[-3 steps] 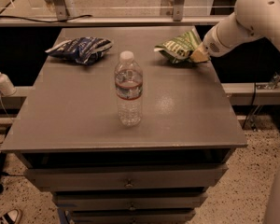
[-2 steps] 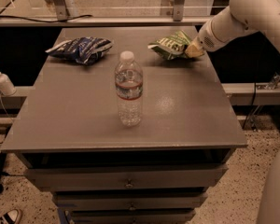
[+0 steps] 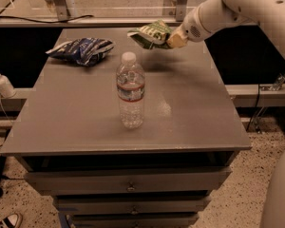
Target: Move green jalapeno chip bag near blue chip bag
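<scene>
Gripper: the two-finger gripper [image 3: 173,40] at the end of the white, rounded robot arm [image 3: 230,7] is hovering over the far right part of the table, and the arm is reaching in from the upper right corner of the view.
Jaws: they are clenching the right end of the green jalapeno chip bag.
Held item: the crumpled, light-green foil green jalapeno chip bag [image 3: 148,33] with dark lettering is hanging clear of the tabletop and is extending leftward from the gripper; its shadow is falling on the surface beneath it.
Target item: the wrinkled, dark navy foil blue chip bag [image 3: 83,49] with white markings is lying flat on the far left part of the table, apart from the green bag, with bare tabletop showing between the two.
Bottle: the clear plastic water bottle [image 3: 130,91] with a white cap and a label band is standing upright near the table's middle, nearer the camera than both bags and touching neither.
Table: the grey, flat-topped table [image 3: 190,113] is bearing the bottle and the blue bag; grey drawers [image 3: 130,180] are sitting below its front edge.
Surroundings: a white spray bottle [image 3: 1,82] is standing to the left, below tabletop level; the toe of a shoe [image 3: 7,221] is showing at the bottom left on the speckled floor [image 3: 249,175].
</scene>
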Available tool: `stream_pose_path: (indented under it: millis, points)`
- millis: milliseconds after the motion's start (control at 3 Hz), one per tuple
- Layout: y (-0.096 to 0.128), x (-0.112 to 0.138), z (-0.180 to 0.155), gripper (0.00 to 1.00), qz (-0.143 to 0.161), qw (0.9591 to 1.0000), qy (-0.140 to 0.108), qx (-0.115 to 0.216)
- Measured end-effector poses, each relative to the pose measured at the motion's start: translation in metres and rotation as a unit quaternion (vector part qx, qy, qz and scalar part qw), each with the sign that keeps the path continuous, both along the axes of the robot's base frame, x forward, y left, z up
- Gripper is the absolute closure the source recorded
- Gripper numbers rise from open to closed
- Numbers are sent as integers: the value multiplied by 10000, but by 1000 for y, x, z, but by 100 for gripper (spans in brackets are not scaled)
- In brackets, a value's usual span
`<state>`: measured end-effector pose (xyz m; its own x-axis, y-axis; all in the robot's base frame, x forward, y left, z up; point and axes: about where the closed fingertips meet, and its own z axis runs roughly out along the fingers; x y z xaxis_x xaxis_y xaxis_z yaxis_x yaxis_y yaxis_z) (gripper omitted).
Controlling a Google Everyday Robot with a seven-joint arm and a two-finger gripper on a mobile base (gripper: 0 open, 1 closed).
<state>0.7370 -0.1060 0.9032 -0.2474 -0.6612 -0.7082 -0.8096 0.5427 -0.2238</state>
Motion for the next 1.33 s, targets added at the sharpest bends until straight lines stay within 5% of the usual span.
stream_pose_path:
  millis: [667,1333]
  points:
    - [93,-33,-3,100,953,9949,72,319]
    - [141,-46,-12,59,1371,9900,90,334]
